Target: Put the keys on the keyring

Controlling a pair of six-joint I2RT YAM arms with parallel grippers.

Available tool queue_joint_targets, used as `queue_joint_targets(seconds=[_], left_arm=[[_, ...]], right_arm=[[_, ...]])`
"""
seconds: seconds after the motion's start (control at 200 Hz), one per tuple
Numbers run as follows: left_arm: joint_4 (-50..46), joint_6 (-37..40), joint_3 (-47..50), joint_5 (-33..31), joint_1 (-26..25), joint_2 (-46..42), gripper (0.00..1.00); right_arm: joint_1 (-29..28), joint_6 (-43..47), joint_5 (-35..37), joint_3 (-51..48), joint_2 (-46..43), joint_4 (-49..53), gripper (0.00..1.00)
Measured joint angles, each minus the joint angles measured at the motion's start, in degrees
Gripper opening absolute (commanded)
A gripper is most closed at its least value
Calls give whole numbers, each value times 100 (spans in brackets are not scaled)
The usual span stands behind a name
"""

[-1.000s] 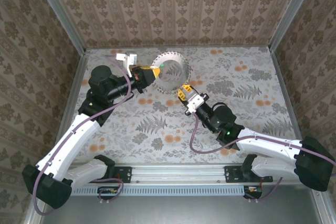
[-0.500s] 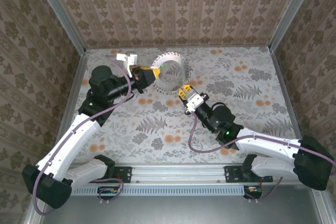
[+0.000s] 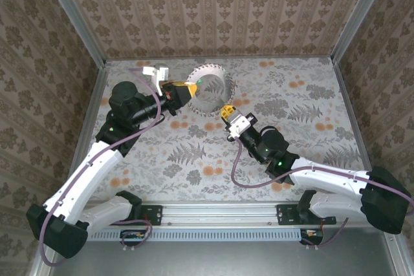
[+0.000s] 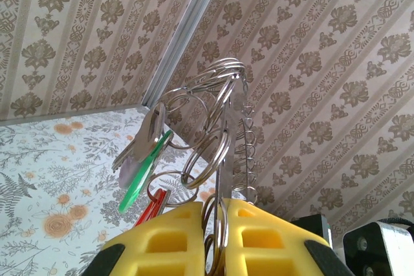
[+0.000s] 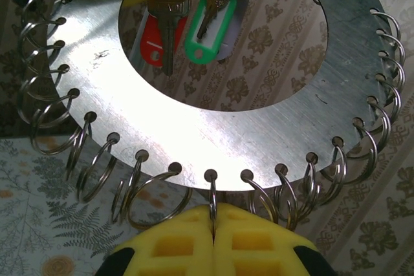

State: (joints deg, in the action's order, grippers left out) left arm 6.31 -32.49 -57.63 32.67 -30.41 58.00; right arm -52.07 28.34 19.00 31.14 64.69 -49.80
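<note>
- Keyring (image 5: 194, 127): flat silvery disc with holes round rim, split ring through each hole. Held on edge above bench (image 3: 304, 134), between both arms.
- Left fingers (image 3: 183, 90): closed on keyring rim at left-arm side, split rings bunched between yellow pads.
- Right fingers (image 5: 213, 240): fully closed, pinching single split ring (image 5: 212, 193) at opposite rim.
- Keys: red-tagged key (image 5: 165, 27) and green-tagged key (image 5: 217, 11) hang side by side from rings next to left fingers, visible through disc's central opening.
</note>
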Motion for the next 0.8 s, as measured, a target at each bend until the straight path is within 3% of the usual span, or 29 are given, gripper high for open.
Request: queue_joint_targets(seconds=[0.255,0.8], left_arm=[[-20,-96,24,-258,-4,-37,0],[396,-1320,332,-529,-33,7,0]], right_arm=[[7,-236,-11,0,-2,-107,0],[264,-761,-273,0,107,-455,0]])
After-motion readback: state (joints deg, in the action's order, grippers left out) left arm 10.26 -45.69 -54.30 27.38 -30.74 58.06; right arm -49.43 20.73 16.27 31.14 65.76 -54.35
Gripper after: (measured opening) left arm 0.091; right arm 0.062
